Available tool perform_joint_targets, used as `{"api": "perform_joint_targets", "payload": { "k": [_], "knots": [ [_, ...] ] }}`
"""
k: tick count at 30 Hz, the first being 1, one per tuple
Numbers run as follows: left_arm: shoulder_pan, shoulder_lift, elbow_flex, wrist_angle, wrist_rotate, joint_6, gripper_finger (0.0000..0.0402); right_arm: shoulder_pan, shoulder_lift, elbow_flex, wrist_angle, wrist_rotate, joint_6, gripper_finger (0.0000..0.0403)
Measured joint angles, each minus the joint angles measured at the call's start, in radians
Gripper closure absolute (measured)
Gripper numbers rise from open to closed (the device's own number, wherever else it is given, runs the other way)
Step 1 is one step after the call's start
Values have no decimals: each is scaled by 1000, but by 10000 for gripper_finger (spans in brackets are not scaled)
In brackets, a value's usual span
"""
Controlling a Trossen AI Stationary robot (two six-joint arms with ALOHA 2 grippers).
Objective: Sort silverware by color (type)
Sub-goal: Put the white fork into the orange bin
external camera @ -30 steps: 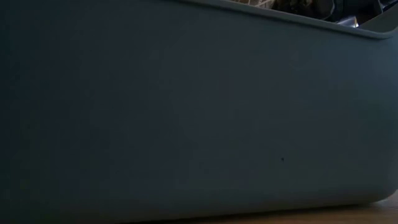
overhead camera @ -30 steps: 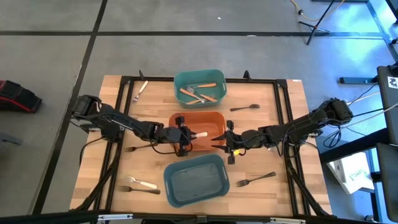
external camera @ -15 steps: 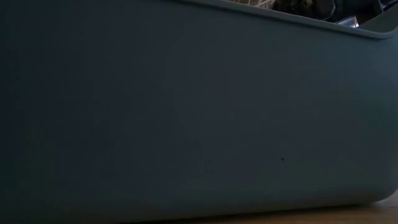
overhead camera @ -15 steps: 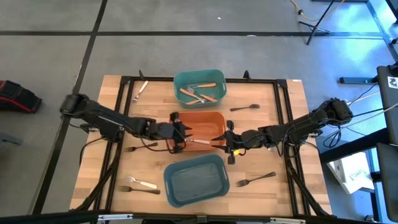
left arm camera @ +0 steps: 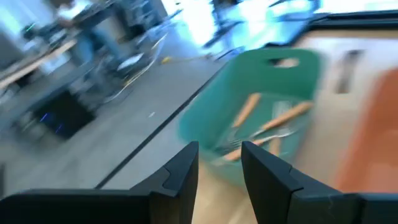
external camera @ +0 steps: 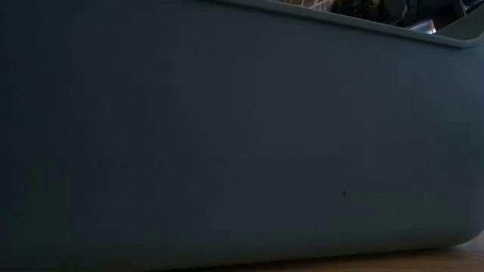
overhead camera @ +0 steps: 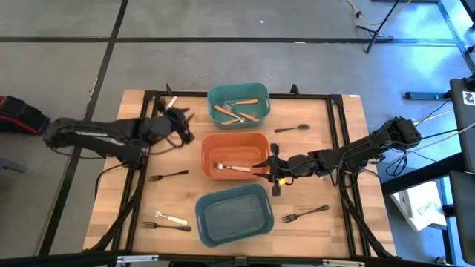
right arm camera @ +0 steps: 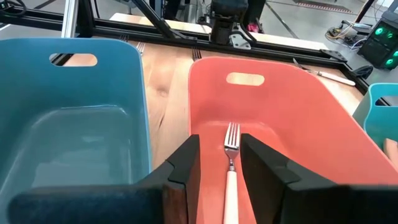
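Note:
A cream-handled fork (overhead camera: 230,167) lies flat on the floor of the orange bin (overhead camera: 210,144); in the right wrist view, this fork (right arm camera: 230,171) shows between my fingers, tines pointing away. My right gripper (overhead camera: 266,165) hovers open at the orange bin's right rim and touches nothing. My left gripper (overhead camera: 182,119) is open above the table, left of the teal bin (overhead camera: 260,93), which holds brown-handled forks (overhead camera: 236,111). The left wrist view shows the open left gripper (left arm camera: 219,165) facing the teal bin (left arm camera: 205,124).
The blue-grey bin (overhead camera: 204,222) sits near the table's near edge, and its wall (external camera: 242,136) fills the low view. Loose forks lie on the wood: dark ones (overhead camera: 292,128), (overhead camera: 168,176), (overhead camera: 304,214), and cream-handled ones (overhead camera: 167,219), (overhead camera: 168,107).
The cream-handled fork that was at my left gripper's fingertips over the orange bin now lies on the bin's floor. My left gripper has drawn back out of the bin, moving toward the table's left and far edges. My right arm has kept still.

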Motion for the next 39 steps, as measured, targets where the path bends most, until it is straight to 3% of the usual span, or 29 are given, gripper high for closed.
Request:
{"api": "perform_joint_targets", "payload": {
  "k": [9,22,30,39],
  "knots": [
    [385,85,-1,-50,226,-8,285,0,0,0,7,1,-2,301],
    [841,409,-2,-28,468,0,285,0,0,0,-9,2,-1,301],
    [973,587,12,-5,515,1,285,0,0,0,-15,3,-5,301],
    [982,730,211,-216,474,-53,285,0,0,0,-19,2,-26,301]
  ]
}}
